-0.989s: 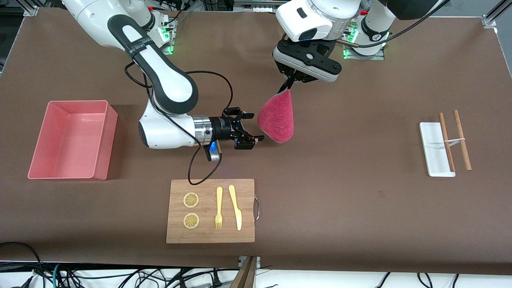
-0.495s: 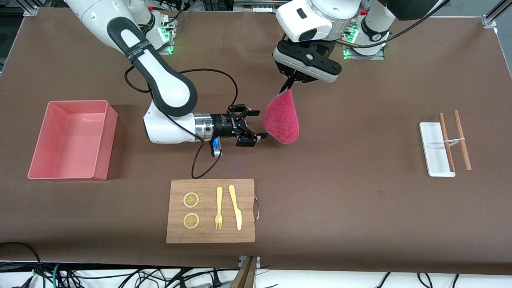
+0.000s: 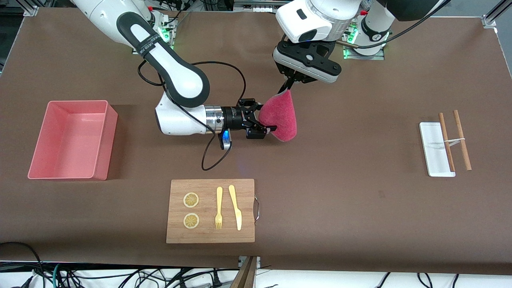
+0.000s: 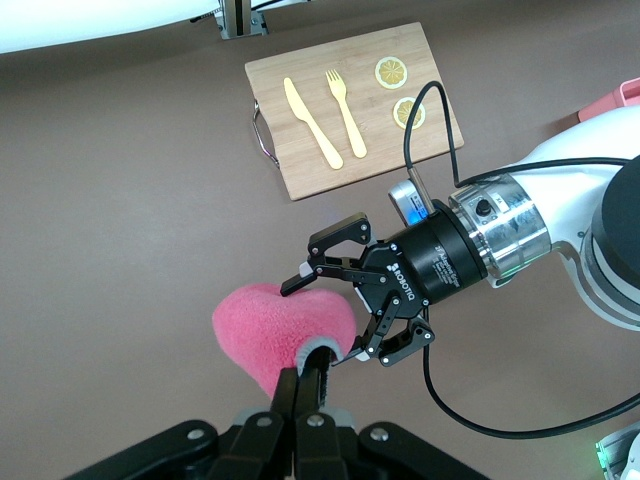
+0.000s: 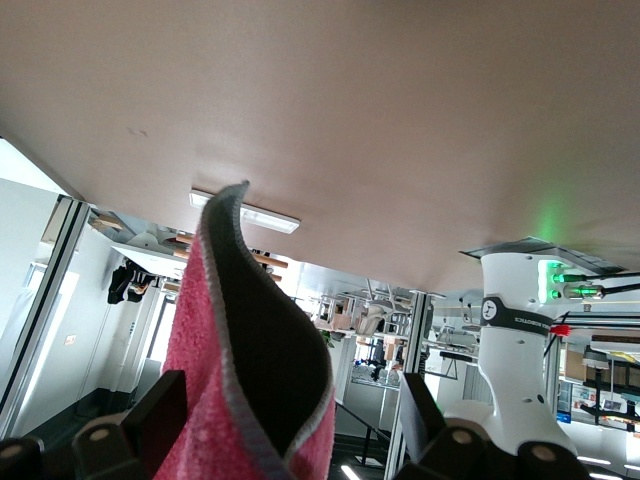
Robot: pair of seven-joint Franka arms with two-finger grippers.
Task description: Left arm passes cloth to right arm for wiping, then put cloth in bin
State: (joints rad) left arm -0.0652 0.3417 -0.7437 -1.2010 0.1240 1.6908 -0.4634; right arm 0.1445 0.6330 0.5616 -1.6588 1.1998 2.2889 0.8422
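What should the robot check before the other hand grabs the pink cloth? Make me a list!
1. Left gripper pinches the cloth by its top corner: ok.
2. Cloth hangs clear of the table: ok.
3. Right gripper open: ok.
4. Cloth edge between the right gripper's fingers: ok.
5. Right gripper clamped on cloth: not ok, not yet.
6. Bin ready with nothing in it: ok.

A high front camera faces both arms; both close wrist cameras share the cloth (image 3: 280,118).
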